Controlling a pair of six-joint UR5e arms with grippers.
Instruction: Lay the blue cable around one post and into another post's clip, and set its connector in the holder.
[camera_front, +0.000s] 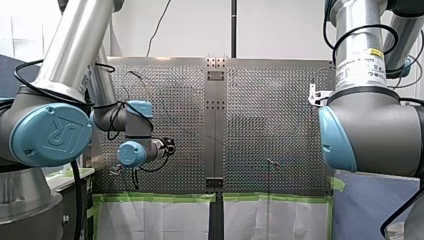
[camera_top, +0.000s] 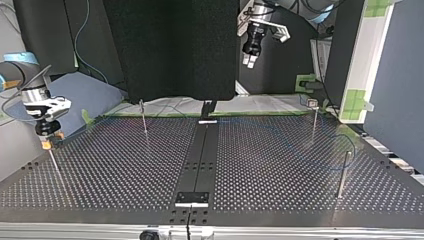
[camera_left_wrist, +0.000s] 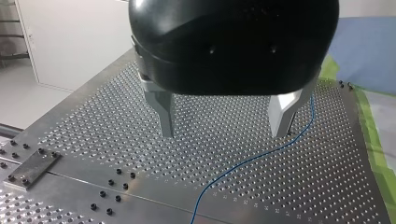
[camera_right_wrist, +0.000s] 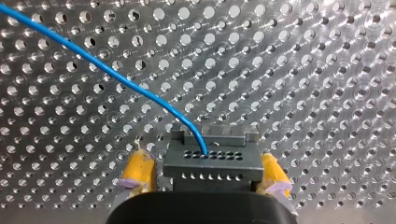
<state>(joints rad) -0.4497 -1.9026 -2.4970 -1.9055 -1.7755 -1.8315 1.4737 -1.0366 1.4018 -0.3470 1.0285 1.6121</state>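
Note:
In the right wrist view the grey connector (camera_right_wrist: 212, 161) stands high above the perforated table, between my right gripper's (camera_right_wrist: 208, 173) yellow pads (camera_right_wrist: 137, 170). The pads flank its two sides, open, with a thin gap showing at one side. The blue cable (camera_right_wrist: 116, 79) leaves the connector's top and curves away over the table. In the top view that gripper (camera_top: 46, 142) hangs over a thin post (camera_top: 56, 167) at the left. My left gripper (camera_left_wrist: 223, 133) hovers open and empty above the table, and the cable (camera_left_wrist: 261, 156) lies loose on the plate beyond its metal fingers.
Thin posts rise from the table in the top view: one at the back left (camera_top: 144, 120), one with a clip at the back right (camera_top: 314, 122), one nearer on the right (camera_top: 342, 172). A dark centre strip (camera_top: 202, 155) splits the plate. My left gripper (camera_top: 250, 60) hangs high at the back.

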